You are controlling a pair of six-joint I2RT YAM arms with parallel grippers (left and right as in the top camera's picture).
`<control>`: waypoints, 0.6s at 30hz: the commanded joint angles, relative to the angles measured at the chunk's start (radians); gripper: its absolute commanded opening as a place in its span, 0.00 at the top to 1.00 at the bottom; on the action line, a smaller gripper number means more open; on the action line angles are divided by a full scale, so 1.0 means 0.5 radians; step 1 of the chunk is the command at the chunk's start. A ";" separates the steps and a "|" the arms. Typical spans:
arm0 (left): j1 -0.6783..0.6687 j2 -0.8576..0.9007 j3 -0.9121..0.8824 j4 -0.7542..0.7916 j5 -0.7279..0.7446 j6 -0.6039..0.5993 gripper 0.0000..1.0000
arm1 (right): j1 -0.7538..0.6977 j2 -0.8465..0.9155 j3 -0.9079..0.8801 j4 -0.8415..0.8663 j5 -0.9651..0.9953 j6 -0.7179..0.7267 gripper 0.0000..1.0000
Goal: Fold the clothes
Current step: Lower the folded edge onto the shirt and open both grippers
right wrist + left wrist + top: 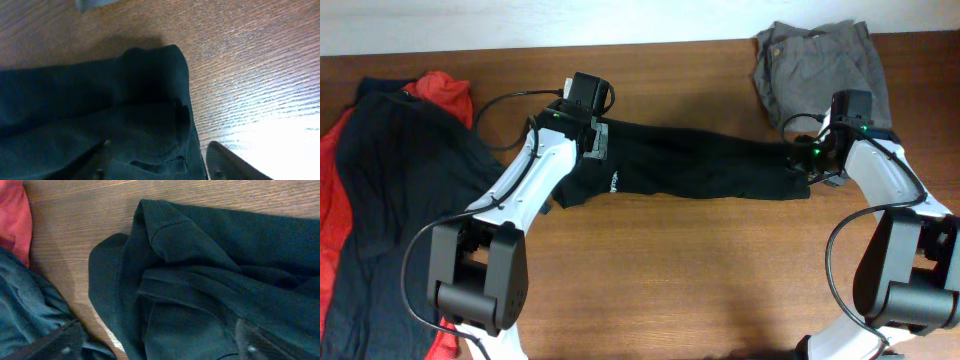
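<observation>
A black garment lies stretched in a long band across the middle of the wooden table. My left gripper is over its left end. In the left wrist view the fingers are spread wide, with bunched folds of the black cloth between and under them. My right gripper is over the garment's right end. In the right wrist view its fingers are also apart, straddling the cloth's edge, one finger over bare wood. Neither gripper pinches the cloth.
A dark navy garment lies on a red one at the table's left side; both show in the left wrist view. A crumpled grey garment lies at the back right. Bare wood fills the front.
</observation>
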 commanded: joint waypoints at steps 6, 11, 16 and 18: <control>0.210 0.001 0.036 -0.094 0.161 -0.005 0.01 | -0.002 0.040 0.029 0.046 -0.050 -0.344 0.26; 0.319 -0.001 0.053 -0.136 0.167 -0.005 0.01 | 0.013 0.159 0.028 0.127 -0.135 -0.424 0.44; 0.439 -0.001 0.140 -0.226 0.166 -0.005 0.01 | 0.009 0.165 0.027 0.190 -0.136 -0.424 0.55; 0.503 -0.001 0.163 -0.259 0.166 -0.005 0.01 | 0.009 0.182 0.018 0.225 -0.129 -0.424 0.55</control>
